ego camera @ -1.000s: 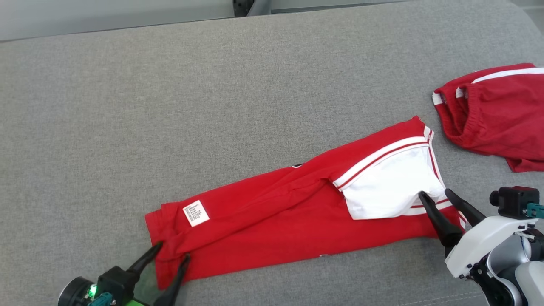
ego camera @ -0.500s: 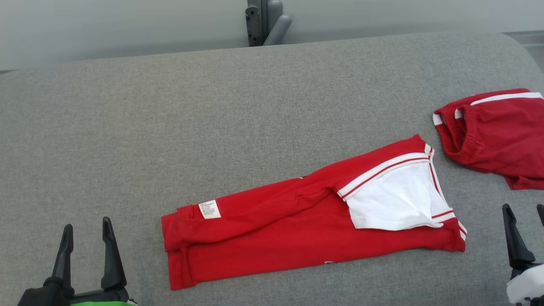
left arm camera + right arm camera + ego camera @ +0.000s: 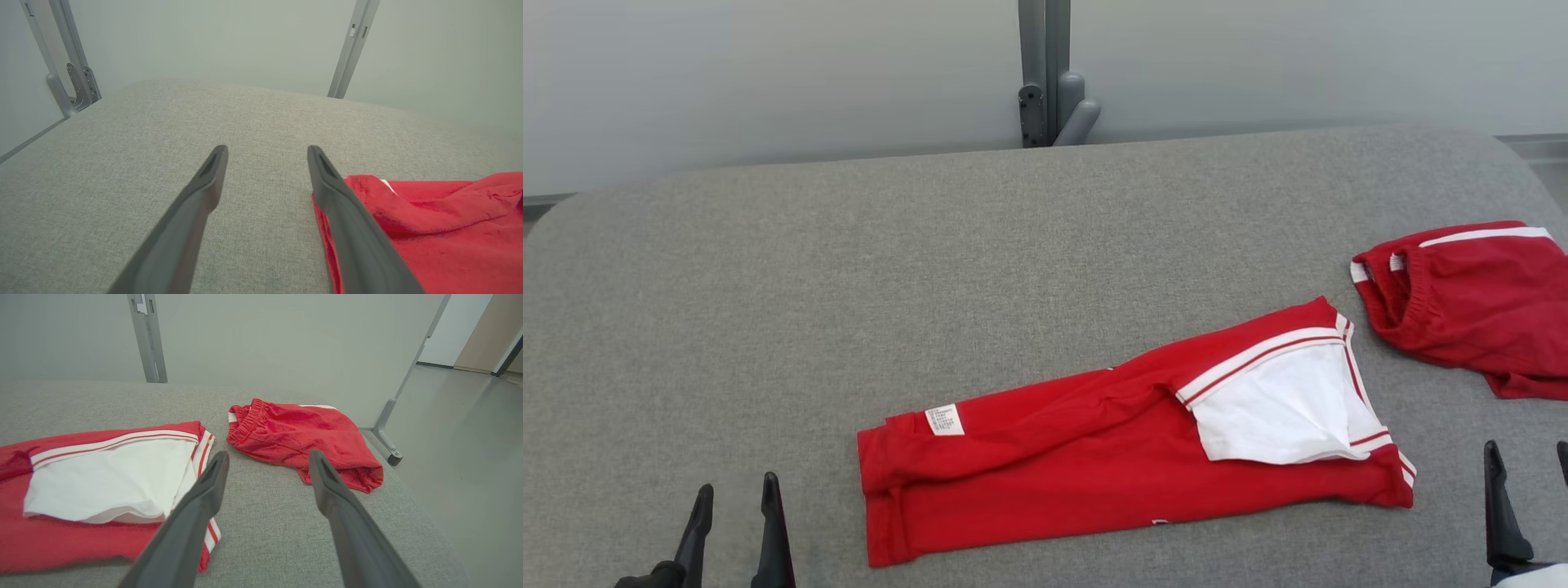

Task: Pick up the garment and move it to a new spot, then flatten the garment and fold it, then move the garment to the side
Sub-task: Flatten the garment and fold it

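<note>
1. Garment (image 3: 1094,457): red, folded into a long strip and lying flat on the grey surface (image 3: 849,286). It sits right of centre in the head view, running diagonally. White label (image 3: 945,420) near its left end, white panel with striped trim at its right end.
2. Left gripper (image 3: 737,487): lower left of the head view, pointing up the view, well left of the garment's left end. Jaws wide, nothing between them.
3. Left wrist view: left gripper (image 3: 266,151) looks along the surface at a low angle. Bare fabric shows between the jaws, and the garment (image 3: 429,228) lies to the right of the right one.
4. Right gripper (image 3: 1528,449): lower right corner, pointing up the view, off to the right of the striped end. Jaws wide, empty.
5. Right wrist view: right gripper (image 3: 268,455) faces red shorts (image 3: 302,437) further along the surface. The garment's (image 3: 81,522) striped corner sits by the left jaw; contact cannot be told.
6. The shorts (image 3: 1470,302) lie apart from the garment, at the right edge.
</note>
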